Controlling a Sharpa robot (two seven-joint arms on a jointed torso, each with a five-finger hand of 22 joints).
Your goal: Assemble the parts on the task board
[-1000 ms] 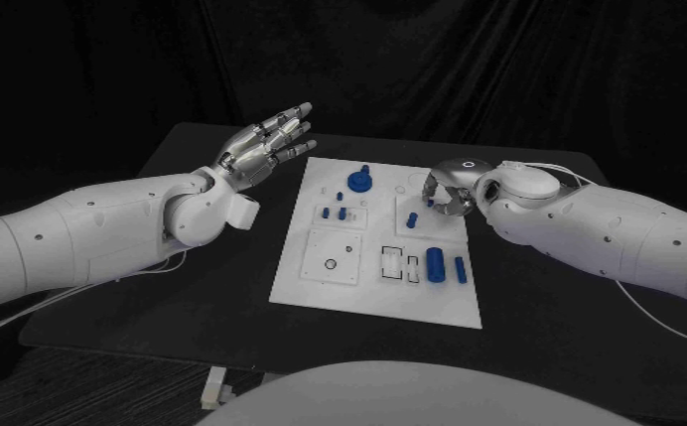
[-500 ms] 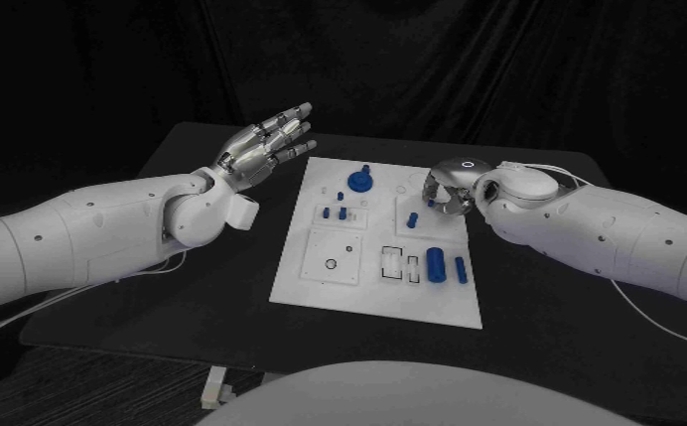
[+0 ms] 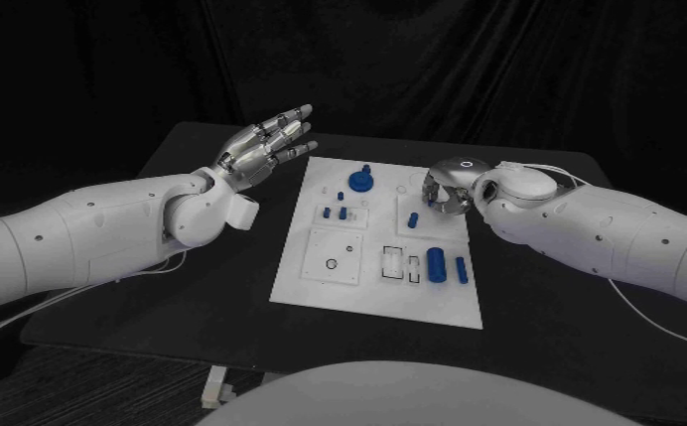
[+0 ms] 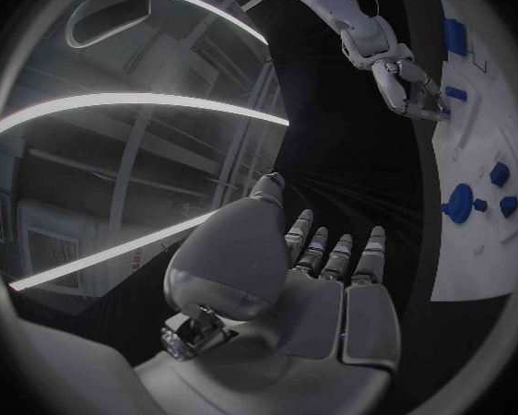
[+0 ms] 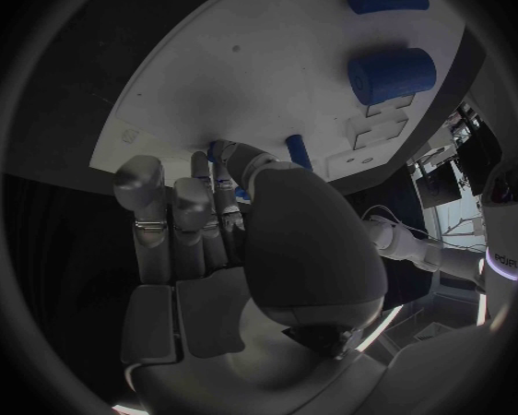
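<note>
Against the frame one second back: almost nothing differs. My left hand [image 3: 266, 148] hangs at the same spot above the table's far left part, and the blue parts on the board lie as they did. My right hand [image 3: 453, 189] has at most edged a trace along the board's right edge.

Left hand: palm sideways, fingers [image 4: 334, 254] straight and spread, holding nothing. It is clear of the board, off its far left corner.

Right hand: over the right edge of the board near its far end, fingers [image 5: 156, 217] curled inward. In the right wrist view a small blue part shows beside the fingertips, but I cannot tell whether it is pinched or just lies on the board behind them.

Surface: flat black table [image 3: 172, 287], black curtain behind it. The white rectangular task board [image 3: 323, 292] lies at the table's middle, long side running away from me.

Count on the board, head view:
- one blue round knob with a stem [image 3: 359, 181], near the far edge
- three small blue pegs [image 3: 334, 213], left of centre
- one small blue peg [image 3: 412, 218], just beside my right hand
- one thick blue cylinder [image 3: 435, 265] and one slimmer blue cylinder [image 3: 461, 268], lying side by side near the right edge
</note>
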